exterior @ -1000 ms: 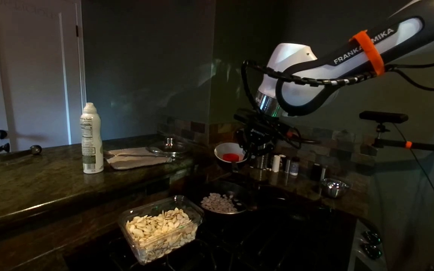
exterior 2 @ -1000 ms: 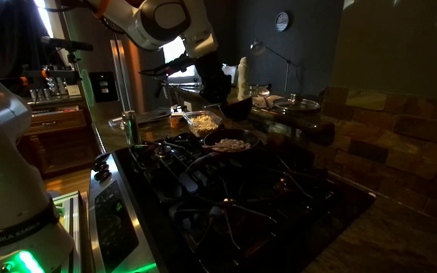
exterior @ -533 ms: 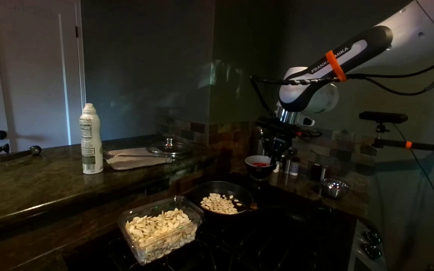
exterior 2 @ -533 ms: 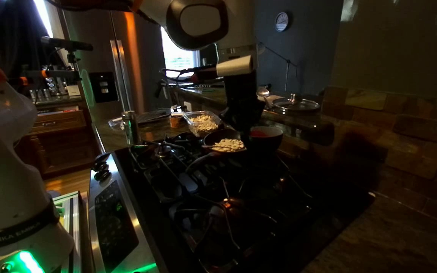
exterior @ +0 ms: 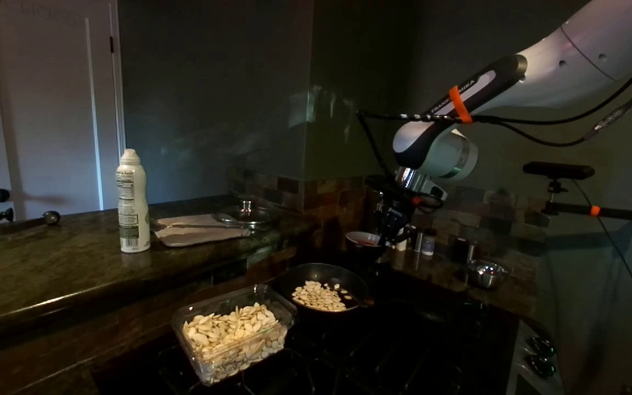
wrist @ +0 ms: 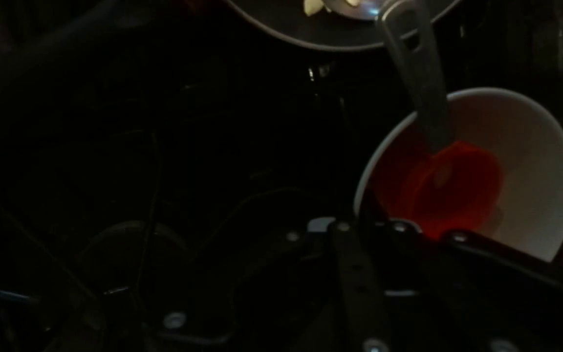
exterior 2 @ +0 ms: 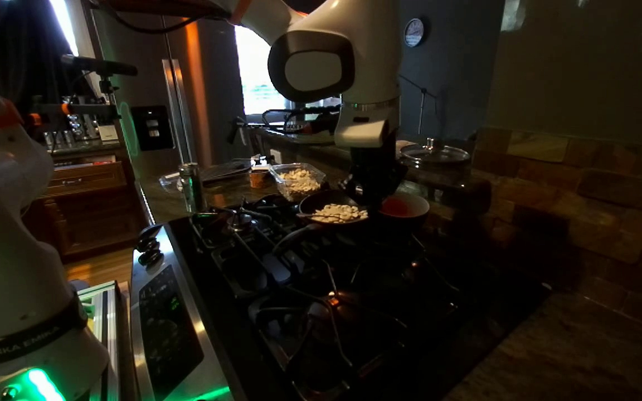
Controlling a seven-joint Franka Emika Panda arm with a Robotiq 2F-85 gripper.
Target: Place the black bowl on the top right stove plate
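Black robot gripper (wrist: 363, 222) has its jaws pinched on the rim of the round black bowl with a white inside (wrist: 535, 161), you can see it in the wrist view. There's a round red-orange thing (wrist: 462, 195) in the bowl, and a grey handle (wrist: 423, 88) with a hole near its end pokes out across the rim. Bowl's at the black gas stove (exterior 2: 432, 323), right near the round dark frying pan (exterior: 332, 271) with pale flat seeds (exterior: 316, 296) in it. Too dark for me to tell if the bowl's touching the stove or hanging just above.
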